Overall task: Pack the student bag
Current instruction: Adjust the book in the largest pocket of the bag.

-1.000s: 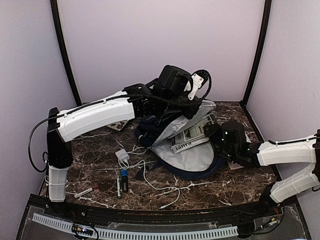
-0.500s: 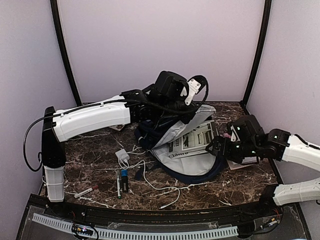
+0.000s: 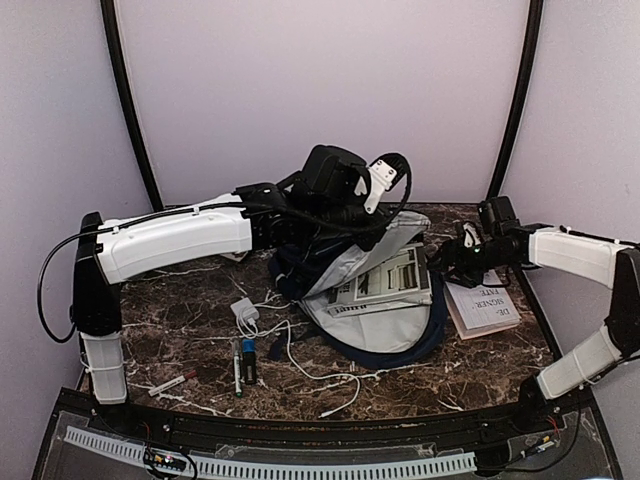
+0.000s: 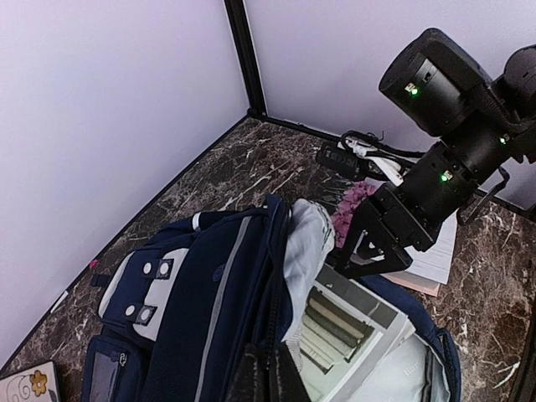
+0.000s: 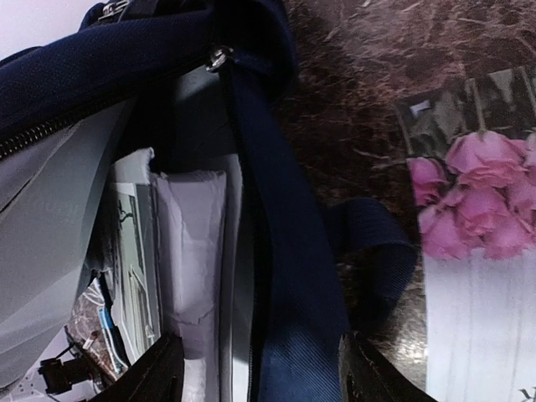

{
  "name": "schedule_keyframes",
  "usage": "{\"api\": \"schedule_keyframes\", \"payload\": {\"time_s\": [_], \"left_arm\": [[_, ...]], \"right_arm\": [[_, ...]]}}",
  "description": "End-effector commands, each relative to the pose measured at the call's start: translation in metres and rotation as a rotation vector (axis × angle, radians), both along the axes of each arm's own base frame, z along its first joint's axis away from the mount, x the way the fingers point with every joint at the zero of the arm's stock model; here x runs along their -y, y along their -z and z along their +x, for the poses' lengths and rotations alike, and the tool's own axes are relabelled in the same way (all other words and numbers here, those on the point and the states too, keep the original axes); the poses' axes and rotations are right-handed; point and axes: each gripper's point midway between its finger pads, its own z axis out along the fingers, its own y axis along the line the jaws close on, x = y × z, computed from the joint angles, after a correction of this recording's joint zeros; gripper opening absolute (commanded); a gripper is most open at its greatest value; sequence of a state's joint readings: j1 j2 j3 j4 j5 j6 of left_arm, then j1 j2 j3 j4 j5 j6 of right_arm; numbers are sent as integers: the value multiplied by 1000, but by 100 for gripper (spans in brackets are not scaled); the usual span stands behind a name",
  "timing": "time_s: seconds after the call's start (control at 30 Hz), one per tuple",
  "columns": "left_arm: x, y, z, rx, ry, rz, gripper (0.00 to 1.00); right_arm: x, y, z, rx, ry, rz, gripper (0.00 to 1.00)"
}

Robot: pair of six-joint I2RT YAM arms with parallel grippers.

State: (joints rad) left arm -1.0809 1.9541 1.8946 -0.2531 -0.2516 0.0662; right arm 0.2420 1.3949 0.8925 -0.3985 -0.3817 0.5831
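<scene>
The bag [image 3: 300, 268] lies open in the middle of the counter [image 3: 480, 360]. Our left gripper [image 4: 270, 381] clamps its raised flap; our right gripper [image 5: 255, 373] straddles its rim, jaws apart.

My right arm has swung back from the near right side of the student bag [image 3: 380, 322] to its far right rim. The right gripper [image 3: 447, 264] now straddles the edge, not yet gripping it. The rose-covered book [image 3: 483, 307] lies uncovered.
</scene>
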Motion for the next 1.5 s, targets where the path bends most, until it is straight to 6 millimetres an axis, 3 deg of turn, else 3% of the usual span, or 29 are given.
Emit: {"api": "schedule_keyframes", "payload": {"time_s": [0.0, 0.13, 0.3, 0.53, 0.6, 0.7, 0.77, 0.83, 0.93, 1.13, 1.47], "left_arm": [[-24, -124, -7, 154, -19, -291, 0], [-22, -121, -7, 153, -15, -286, 0], [-23, -122, -6, 164, -17, -280, 0], [-23, -123, -6, 165, -16, -282, 0], [-22, -122, -6, 165, -14, -283, 0], [-22, -122, -6, 162, -16, -287, 0], [-20, -120, -6, 151, -12, -291, 0], [-19, -117, -7, 138, -7, -292, 0], [-19, -115, -8, 124, -4, -290, 0], [-16, -108, -8, 117, 5, -285, 0], [-10, -95, -2, 101, -19, -267, 0]], "right_arm": [[-33, -29, 16, 114, -111, 176, 63], [-34, -21, 13, 101, -109, 196, 60], [-28, -38, 8, 132, -107, 160, 54], [20, -47, -8, 148, 33, -100, 53], [7, -52, -14, 167, 15, -27, 53], [-35, -49, -25, 165, -45, 147, 52], [-57, -33, -32, 134, -71, 148, 49], [-65, -13, -34, 92, -61, 94, 45], [-63, 13, -40, 51, -3, 50, 41], [-58, 39, -71, 16, 38, -22, 43], [-44, 36, -108, 10, 69, -29, 49]]}}
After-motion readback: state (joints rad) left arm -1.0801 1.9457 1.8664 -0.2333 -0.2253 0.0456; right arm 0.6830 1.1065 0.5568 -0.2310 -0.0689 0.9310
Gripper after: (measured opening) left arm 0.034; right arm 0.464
